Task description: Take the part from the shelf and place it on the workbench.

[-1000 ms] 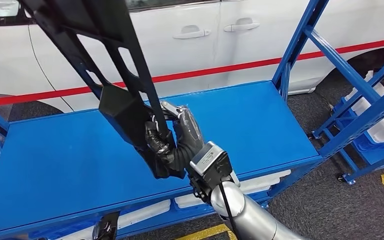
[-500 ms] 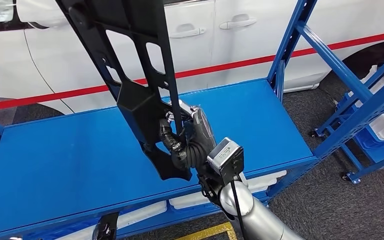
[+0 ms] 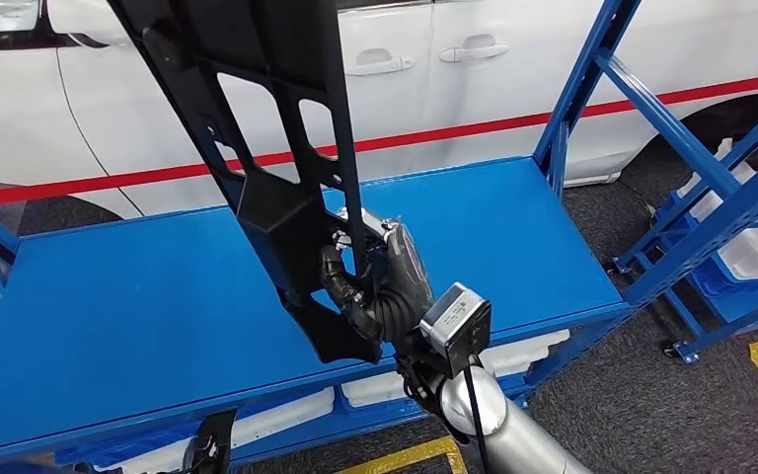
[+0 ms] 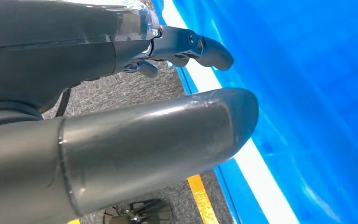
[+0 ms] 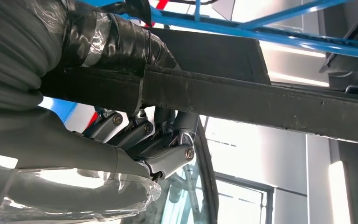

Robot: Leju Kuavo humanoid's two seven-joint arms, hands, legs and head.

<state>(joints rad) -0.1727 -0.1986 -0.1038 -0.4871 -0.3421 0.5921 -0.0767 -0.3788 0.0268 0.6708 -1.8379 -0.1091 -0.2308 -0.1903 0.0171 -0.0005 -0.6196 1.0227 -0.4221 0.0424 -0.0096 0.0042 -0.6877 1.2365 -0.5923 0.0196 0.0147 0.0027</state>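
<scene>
1. Head view, nearest: one silver right arm rises from the lower edge, and its right hand [image 3: 380,281] grasps the lower end of one long black part [image 3: 276,128], a flat panel with several cut-out openings that stands nearly upright and runs out past the top of the picture.
2. Right wrist view: the dark fingers [image 5: 142,135] curl round a straight edge of the black part [image 5: 261,100], with the thumb on the other side of it, so the grip is firm.
3. Left wrist view: the left hand [image 4: 158,116] holds nothing; its thick grey thumb and darker fingers [image 4: 205,46] are stretched out and apart, beside the edge of the blue surface, over grey carpet with a yellow line.
4. One blue workbench top [image 3: 138,306] lies under the part; the part's lower tip hangs near its front edge, and I cannot tell whether it touches.
5. White bins [image 3: 513,357] sit on the level below the top.
6. One blue shelf frame [image 3: 691,197] stands to the right, on grey carpet.
7. One white car [image 3: 454,89] with a red stripe and two door handles fills the background.
</scene>
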